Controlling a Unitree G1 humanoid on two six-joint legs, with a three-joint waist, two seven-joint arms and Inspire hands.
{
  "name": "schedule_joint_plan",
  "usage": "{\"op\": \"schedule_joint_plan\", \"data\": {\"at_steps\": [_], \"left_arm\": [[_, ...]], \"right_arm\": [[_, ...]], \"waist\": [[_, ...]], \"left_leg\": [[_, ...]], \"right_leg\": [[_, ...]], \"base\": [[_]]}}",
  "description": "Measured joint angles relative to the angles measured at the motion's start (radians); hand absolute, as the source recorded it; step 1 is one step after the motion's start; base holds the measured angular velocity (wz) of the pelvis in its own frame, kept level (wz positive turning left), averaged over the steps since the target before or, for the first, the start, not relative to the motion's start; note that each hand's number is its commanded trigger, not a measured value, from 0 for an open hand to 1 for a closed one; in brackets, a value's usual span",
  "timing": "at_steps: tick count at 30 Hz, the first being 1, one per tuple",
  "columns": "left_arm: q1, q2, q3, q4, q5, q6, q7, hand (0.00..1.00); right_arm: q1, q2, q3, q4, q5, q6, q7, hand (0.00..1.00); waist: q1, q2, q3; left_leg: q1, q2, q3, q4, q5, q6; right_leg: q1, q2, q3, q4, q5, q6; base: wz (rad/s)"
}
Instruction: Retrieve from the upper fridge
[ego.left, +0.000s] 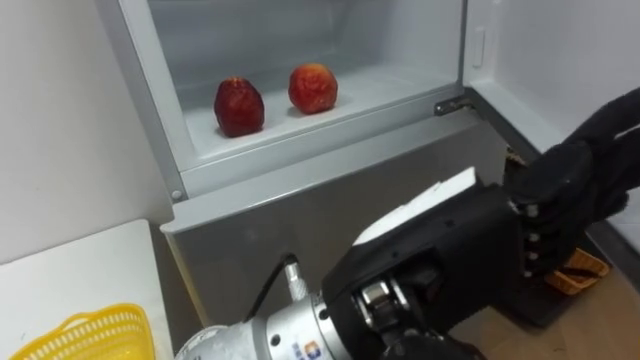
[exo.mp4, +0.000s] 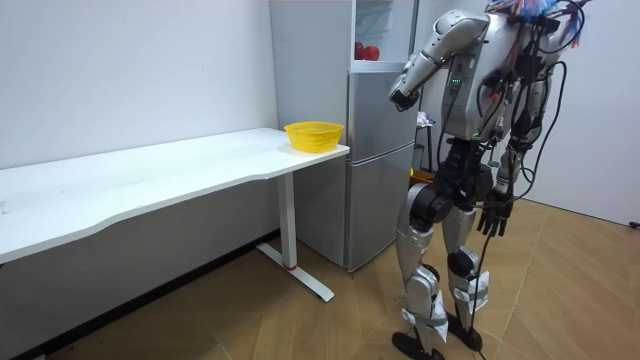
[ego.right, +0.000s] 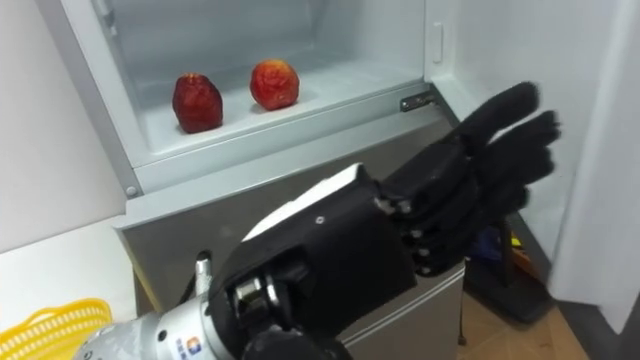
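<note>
1. My left hand (ego.right: 470, 190) hovered before the open upper fridge compartment (ego.left: 300, 140), fingers straight and empty, likely about to push the door wider.
2. On its shelf sat a darker red apple (ego.left: 239, 106) beside a brighter red apple (ego.left: 313, 88).
3. The yellow basket (ego.left: 85, 335) held nothing I could see; my right hand (exo.mp4: 490, 215) hung at my side.

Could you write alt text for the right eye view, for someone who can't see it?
The robot's black left hand, fingers straight and empty, is raised before the open upper fridge, clear of two red fruits that sit side by side, apart, on its white shelf. The edge of a yellow basket shows at lower left.
</note>
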Motion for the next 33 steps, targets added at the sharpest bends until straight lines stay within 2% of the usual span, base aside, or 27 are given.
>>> {"op": "schedule_joint_plan", "data": {"at_steps": [6,9,12,17,22,30,33], "left_arm": [[-0.01,-0.01,-0.016,0.01,0.0,0.0,-0.001,0.0],[-0.011,-0.015,-0.016,0.012,0.0,0.0,0.0,0.0],[-0.022,-0.034,-0.024,0.029,0.0,0.0,0.0,0.0],[-0.081,-0.058,-0.037,0.074,0.0,0.0,0.0,0.0],[-0.113,-0.08,-0.038,0.107,0.0,0.0,0.0,0.0],[-0.119,-0.079,-0.053,0.125,0.0,0.0,0.0,0.0],[-0.118,-0.066,-0.053,0.125,0.001,0.0,0.0,0.0]], "right_arm": [[-0.004,-0.009,0.016,0.0,0.02,-0.008,-0.001,0.0],[-0.009,-0.014,0.029,0.001,0.031,-0.007,-0.004,0.0],[-0.011,-0.019,0.029,0.002,0.056,-0.007,-0.013,0.0],[-0.02,-0.022,0.029,0.009,0.062,-0.007,-0.021,0.0],[-0.019,-0.03,0.029,0.01,0.063,-0.006,-0.024,0.0],[-0.022,-0.031,0.043,0.019,0.073,-0.007,-0.037,0.0],[-0.019,-0.032,0.044,0.022,0.071,-0.008,-0.036,0.0]], "waist": [[-0.01,0.016,-0.0069],[-0.02,0.018,-0.0073],[-0.021,0.02,-0.0066],[-0.021,0.026,-0.0038],[-0.021,0.038,0.0016],[-0.018,0.037,0.0021],[-0.015,0.035,0.003]], "left_leg": [[-0.009,0.002,0.0,0.005,0.0,0.0],[-0.02,0.003,0.0,0.016,-0.001,0.001],[-0.023,0.004,0.001,0.018,-0.003,0.002],[-0.026,0.004,0.003,0.017,-0.004,0.003],[-0.026,0.004,0.007,0.014,-0.004,0.003],[-0.028,0.003,0.007,0.014,-0.004,0.003],[-0.018,0.001,0.007,0.001,-0.003,0.002]], "right_leg": [[-0.006,0.001,0.0,0.002,0.0,0.0],[-0.01,0.001,0.0,0.002,0.0,0.0],[-0.018,0.002,0.002,0.002,0.0,0.0],[-0.024,0.002,0.007,0.002,0.0,0.0],[-0.027,0.002,0.008,0.002,0.0,0.0],[-0.028,0.001,0.006,0.0,0.0,0.0],[-0.018,0.001,0.008,0.001,0.0,0.0]], "base": [[0.0],[0.03],[0.01],[0.0],[0.0],[0.0],[0.0]]}}
